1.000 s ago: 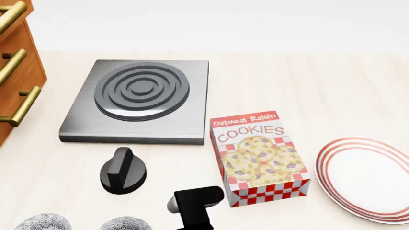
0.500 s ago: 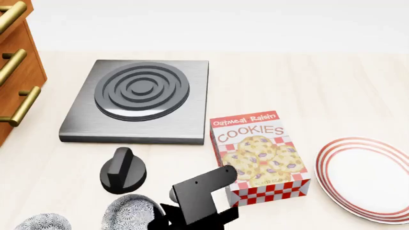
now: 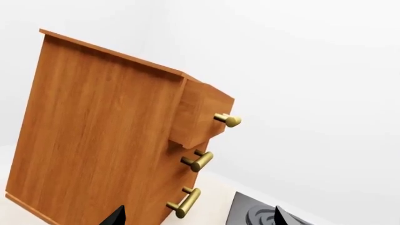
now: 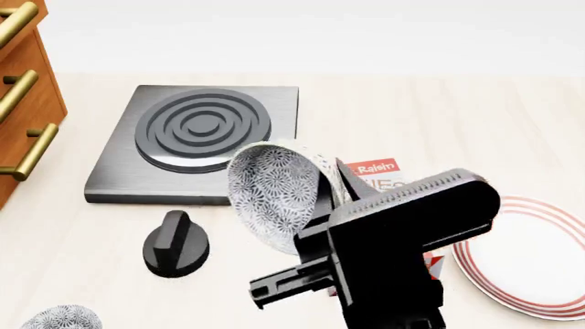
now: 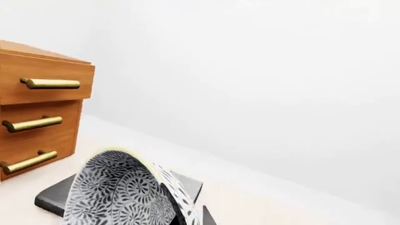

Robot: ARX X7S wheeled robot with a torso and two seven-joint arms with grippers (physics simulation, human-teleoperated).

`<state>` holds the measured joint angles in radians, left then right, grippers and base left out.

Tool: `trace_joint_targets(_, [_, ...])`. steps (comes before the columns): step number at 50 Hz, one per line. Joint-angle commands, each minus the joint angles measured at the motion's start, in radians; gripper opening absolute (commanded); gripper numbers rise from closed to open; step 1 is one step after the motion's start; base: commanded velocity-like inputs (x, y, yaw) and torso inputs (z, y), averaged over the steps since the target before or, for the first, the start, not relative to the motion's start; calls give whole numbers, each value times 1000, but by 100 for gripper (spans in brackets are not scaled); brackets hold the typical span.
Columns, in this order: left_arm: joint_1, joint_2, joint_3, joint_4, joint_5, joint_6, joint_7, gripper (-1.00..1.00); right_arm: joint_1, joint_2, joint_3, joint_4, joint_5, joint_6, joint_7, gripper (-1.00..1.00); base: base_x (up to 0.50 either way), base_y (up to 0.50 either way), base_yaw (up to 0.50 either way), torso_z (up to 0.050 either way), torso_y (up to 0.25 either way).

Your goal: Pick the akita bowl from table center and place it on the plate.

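The akita bowl (image 4: 277, 195), grey-black speckled, hangs tilted on its side above the table between the stove and the cookie box. My right gripper (image 4: 331, 184) is shut on its rim; in the right wrist view the bowl (image 5: 119, 197) fills the lower part, with my right gripper (image 5: 187, 219) pinching its edge. The plate (image 4: 535, 257), white with red rings, lies on the table at the right, apart from the bowl. A second speckled bowl (image 4: 59, 319) sits at the near left edge. My left gripper (image 3: 198, 220) is open, its two tips bare, facing the drawers.
A grey stove plate (image 4: 196, 140) lies at the back left with a black knob (image 4: 175, 243) in front of it. The cookie box (image 4: 377, 169) stands mostly hidden behind my right arm. A wooden drawer unit (image 4: 23, 89) with brass handles stands at the far left.
My right gripper has risen from the near table edge, up and to the right, carrying one speckled bowl. The bowl has tipped onto its side. One bowl stays at the near left.
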<state>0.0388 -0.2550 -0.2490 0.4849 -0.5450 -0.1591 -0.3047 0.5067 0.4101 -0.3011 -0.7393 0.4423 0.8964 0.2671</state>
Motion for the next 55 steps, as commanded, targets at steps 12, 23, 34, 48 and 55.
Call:
trace_joint_targets(12, [11,-8,1,13,-8,10,-7,100,-18,64,445,-171,55,25,105,-100,0,0,0,0,0])
trace_joint_targets(23, [-6,-12,12,-1,-5,9,-10,100,91,-22,638,54,195,178,149,-100,0,0,0,0,0])
trace_joint_targets(34, [-11,-18,14,-3,-10,8,-14,100,177,-57,745,229,315,340,161,-100,0,0,0,0,0])
trace_joint_targets(48, [-5,-19,20,-2,-11,15,-17,100,191,-75,820,365,351,417,193,-100,0,0,0,0,1])
trace_joint_targets(55, [-5,-21,21,-3,-12,16,-19,100,190,-73,818,367,355,414,196,-100,0,0,0,0,0])
